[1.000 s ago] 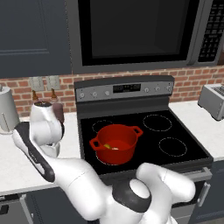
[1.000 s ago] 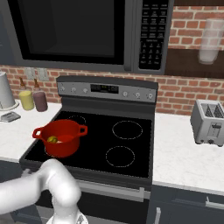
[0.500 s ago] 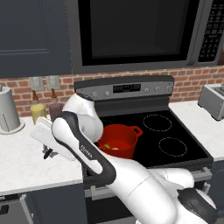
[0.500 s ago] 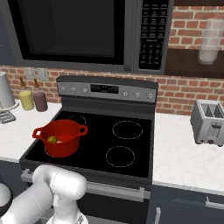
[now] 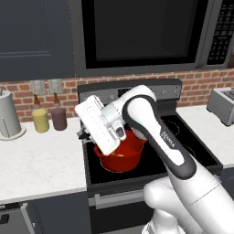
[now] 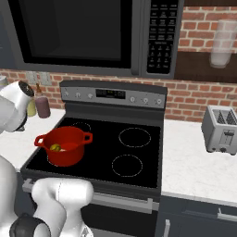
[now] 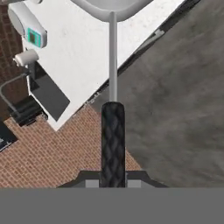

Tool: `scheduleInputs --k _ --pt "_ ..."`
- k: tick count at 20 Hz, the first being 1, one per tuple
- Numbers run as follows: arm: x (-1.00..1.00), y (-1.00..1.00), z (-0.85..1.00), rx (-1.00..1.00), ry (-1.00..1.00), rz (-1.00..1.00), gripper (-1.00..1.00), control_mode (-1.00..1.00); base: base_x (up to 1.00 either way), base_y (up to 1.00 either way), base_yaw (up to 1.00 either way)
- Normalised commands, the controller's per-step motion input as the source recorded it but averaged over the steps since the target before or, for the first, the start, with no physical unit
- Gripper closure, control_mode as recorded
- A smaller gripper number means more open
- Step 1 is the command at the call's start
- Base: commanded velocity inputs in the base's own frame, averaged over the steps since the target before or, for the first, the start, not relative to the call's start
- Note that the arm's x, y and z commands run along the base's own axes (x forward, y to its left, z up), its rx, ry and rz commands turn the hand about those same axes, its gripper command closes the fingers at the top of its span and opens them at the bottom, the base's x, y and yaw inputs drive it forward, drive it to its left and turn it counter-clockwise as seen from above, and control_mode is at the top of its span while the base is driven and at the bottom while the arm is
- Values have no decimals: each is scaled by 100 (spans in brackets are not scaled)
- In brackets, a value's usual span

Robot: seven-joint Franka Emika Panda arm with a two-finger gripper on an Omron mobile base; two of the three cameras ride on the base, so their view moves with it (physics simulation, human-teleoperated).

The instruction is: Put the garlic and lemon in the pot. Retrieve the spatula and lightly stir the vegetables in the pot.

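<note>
Grip: gripper (image 7: 113,181) clamped on spatula (image 7: 113,131), black handle btwn fingers, head at far end
Pot (image 6: 65,145): front-left burner; lemon (image 6: 55,147) inside, garlic not clear
Risk: long tool swung w/ hand above pot; head could clip rim, tip pot

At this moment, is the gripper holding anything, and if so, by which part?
Yes. The gripper is shut on the spatula, gripping the black handle near its end; the metal shaft and head extend away from it.
</note>
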Motion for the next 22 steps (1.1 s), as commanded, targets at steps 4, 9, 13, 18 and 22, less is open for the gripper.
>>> scheduleInputs --k 4,9,13,18,22 --pt "2 -100 55 43 28 -15 100 -100 0 0 0" --pt "27 -98 3 41 22 -10 100 -100 0 0 0" --pt "44 -58 0 34 18 -11 100 -100 0 0 0" --pt "50 -20 1 28 34 -12 100 -100 0 0 0" --pt "44 -18 -1 22 41 -9 100 -100 0 0 0"
